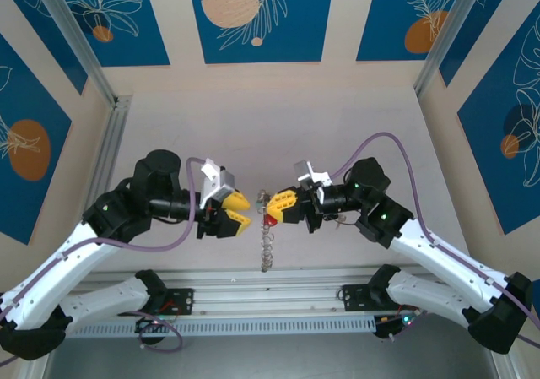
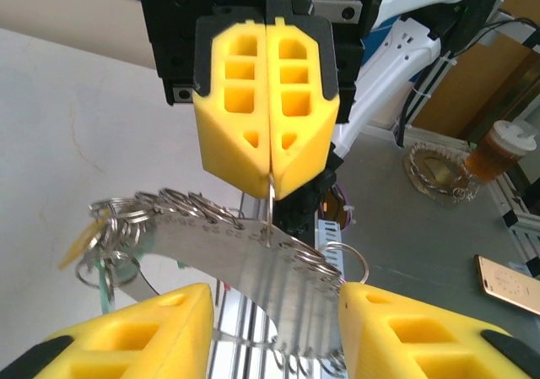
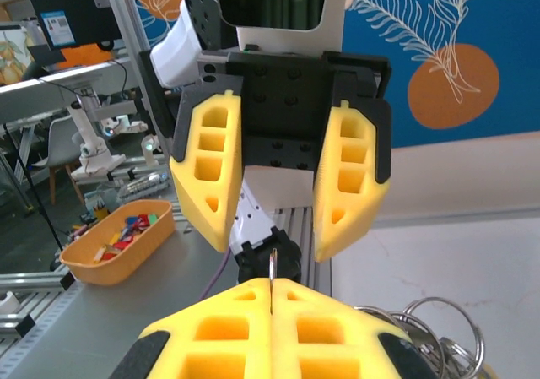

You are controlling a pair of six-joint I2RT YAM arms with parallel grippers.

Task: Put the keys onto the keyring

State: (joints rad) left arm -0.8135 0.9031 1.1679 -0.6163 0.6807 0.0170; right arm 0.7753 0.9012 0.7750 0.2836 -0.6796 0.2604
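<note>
The left gripper (image 1: 239,213) stands spread, facing the right gripper (image 1: 281,202), whose fingers are pressed together on a thin wire of the keyring (image 1: 267,248). The hoop hangs in the air between them, with a red-headed key (image 1: 272,219) just beneath the pinch. That hold looks slim, so a nudge from the left fingers could twist the hoop loose.

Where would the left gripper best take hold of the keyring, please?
Probably the grey rim of the keyring just below where the shut right gripper pinches it, approached straight on by the left gripper: that stretch lies between its open fingers, whereas small rings crowd the rim further along.
</note>
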